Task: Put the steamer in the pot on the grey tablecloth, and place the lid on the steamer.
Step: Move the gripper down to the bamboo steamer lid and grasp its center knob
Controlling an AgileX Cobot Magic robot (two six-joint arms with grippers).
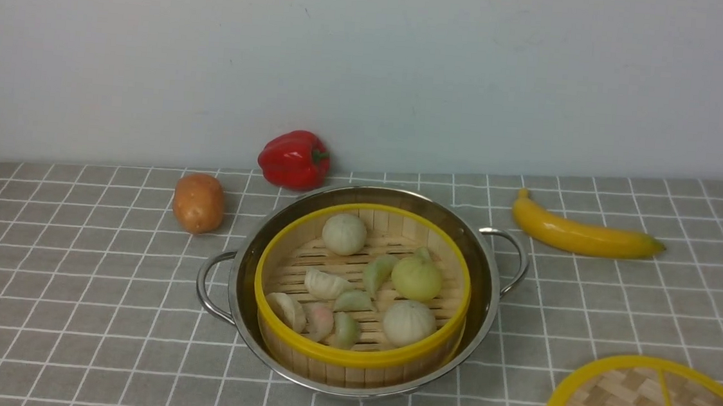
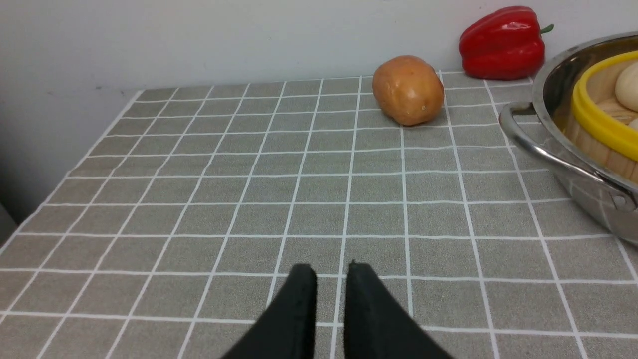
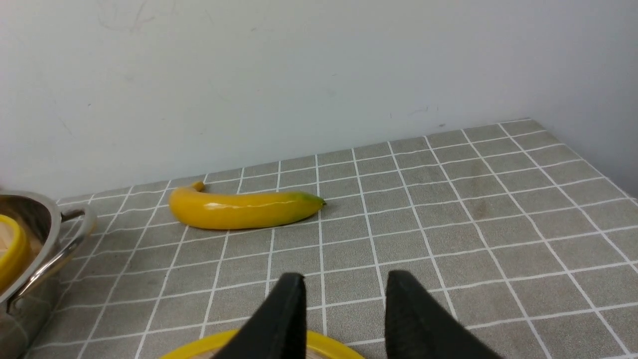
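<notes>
You have the steamer [image 1: 349,359] seated inside the pot [image 1: 487,264] at the middle of the grey tablecloth [image 1: 71,283], with the lid [image 1: 629,405] lying flat on the cloth at front right. Left pincer [image 2: 330,271]: narrowly parted, empty, over cloth. Right pincer [image 3: 346,279]: partly open, empty, well above the lid's level.

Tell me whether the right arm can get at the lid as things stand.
Probably yes. The right tool hangs with jaws apart well above the level of the lid, nothing between them. The lid lies flat on the grey tablecloth, apart from the pot and the banana.
</notes>
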